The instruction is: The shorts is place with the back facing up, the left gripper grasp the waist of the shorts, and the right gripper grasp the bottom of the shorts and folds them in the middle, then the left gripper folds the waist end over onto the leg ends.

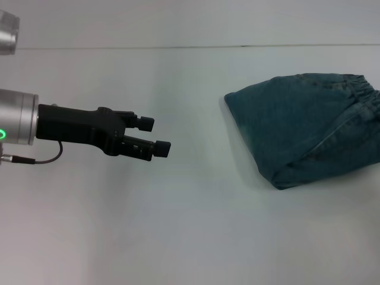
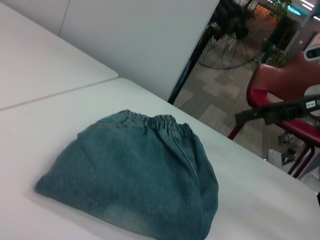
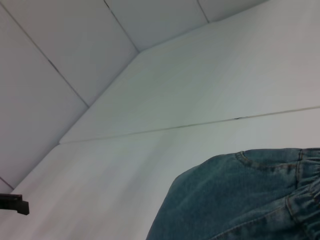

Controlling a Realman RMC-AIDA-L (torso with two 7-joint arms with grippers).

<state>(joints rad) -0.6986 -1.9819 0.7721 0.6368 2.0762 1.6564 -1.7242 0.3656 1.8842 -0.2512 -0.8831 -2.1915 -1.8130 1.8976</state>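
Note:
The blue denim shorts (image 1: 306, 127) lie folded into a compact bundle on the right side of the white table, with the elastic waist (image 1: 363, 90) at the far right. They also show in the left wrist view as shorts (image 2: 135, 175) and in the right wrist view as shorts (image 3: 245, 200). My left gripper (image 1: 153, 136) hovers open over the table well to the left of the bundle, holding nothing. The right gripper is out of the head view.
The white table (image 1: 178, 225) spreads around the bundle, with a seam line (image 1: 178, 47) across its far side. Beyond the table's edge the left wrist view shows a red chair (image 2: 285, 95) and a floor fan (image 2: 225, 35).

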